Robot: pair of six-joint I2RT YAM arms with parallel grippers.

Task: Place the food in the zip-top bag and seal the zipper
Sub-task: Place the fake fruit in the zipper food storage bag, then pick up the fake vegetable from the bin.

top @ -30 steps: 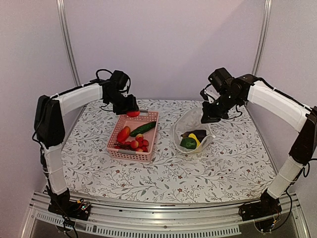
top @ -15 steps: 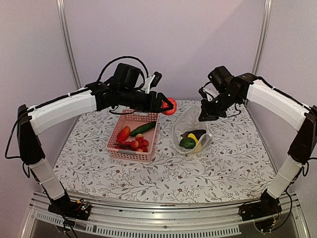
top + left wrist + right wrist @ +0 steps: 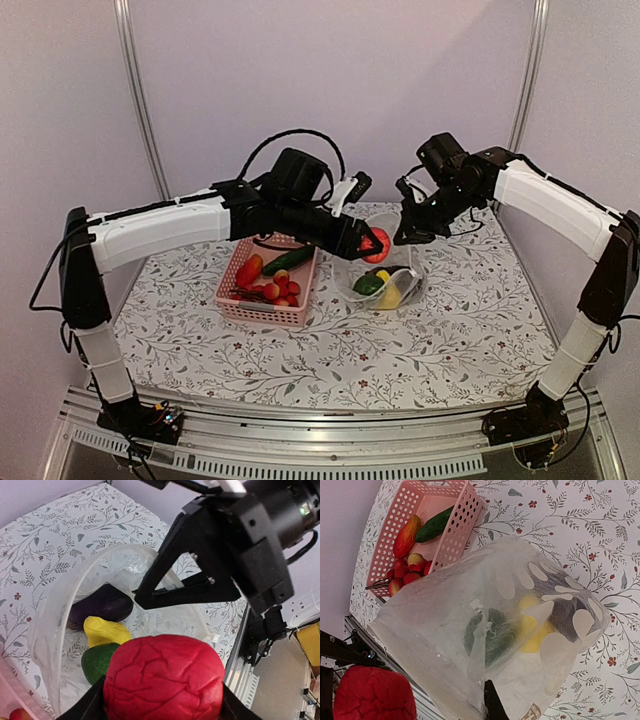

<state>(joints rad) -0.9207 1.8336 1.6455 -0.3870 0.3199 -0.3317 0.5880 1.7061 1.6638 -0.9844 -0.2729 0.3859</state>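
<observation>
The left end effector [image 3: 368,241] grips a red food [image 3: 164,677] just above the bag [image 3: 50,615]. The bag's open mouth lies straight below and slightly ahead of it. The right end effector [image 3: 404,236] is closed and pinches the far rim. I judge that a short lowering will be enough.

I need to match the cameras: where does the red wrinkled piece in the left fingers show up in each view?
Top external: the red wrinkled piece sits near the centre of the frame, at the mouth of the zip-top bag.
Left wrist: red wrinkled piece fills the bottom centre, close up.
Right wrist: red wrinkled piece is in the bottom-left corner.
Shared landmark: the zip-top bag, seen in all three views.
</observation>
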